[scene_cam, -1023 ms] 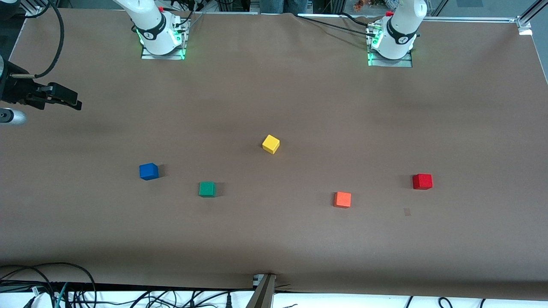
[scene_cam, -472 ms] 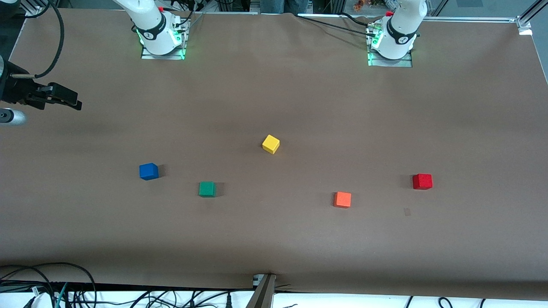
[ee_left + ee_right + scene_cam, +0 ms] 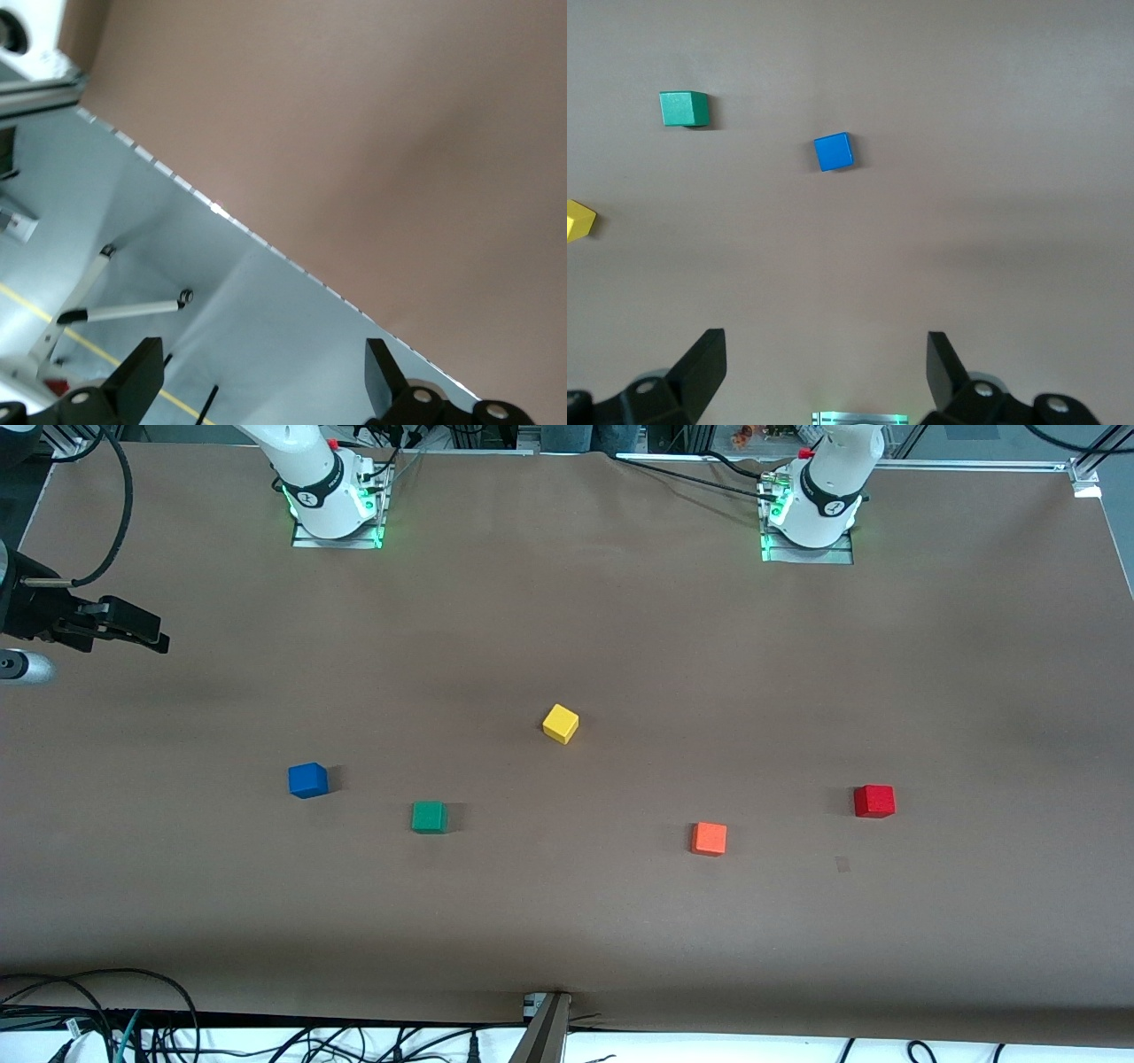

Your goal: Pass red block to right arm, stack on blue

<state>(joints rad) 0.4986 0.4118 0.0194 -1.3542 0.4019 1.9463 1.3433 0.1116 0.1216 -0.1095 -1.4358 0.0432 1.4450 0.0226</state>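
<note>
On table: red block [image 3: 874, 801] front-view only; blue [image 3: 307, 780] perhaps under right gripper [image 3: 824, 376].

We saw a plain brown tabletop [image 3: 620, 646] with no pattern on it. The red block [image 3: 874, 801] was bright red, the orange cube [image 3: 709, 839] a lighter orange. The yellow cube [image 3: 560, 724] was vivid yellow, the green cube [image 3: 429, 817] a deep green, the blue cube [image 3: 307, 780] deep blue. The right hand [image 3: 824, 372] showed black fingers [image 3: 700, 363], as did the left hand [image 3: 261, 381]. Both arm bases [image 3: 332, 491] were white, lit green below.
</note>
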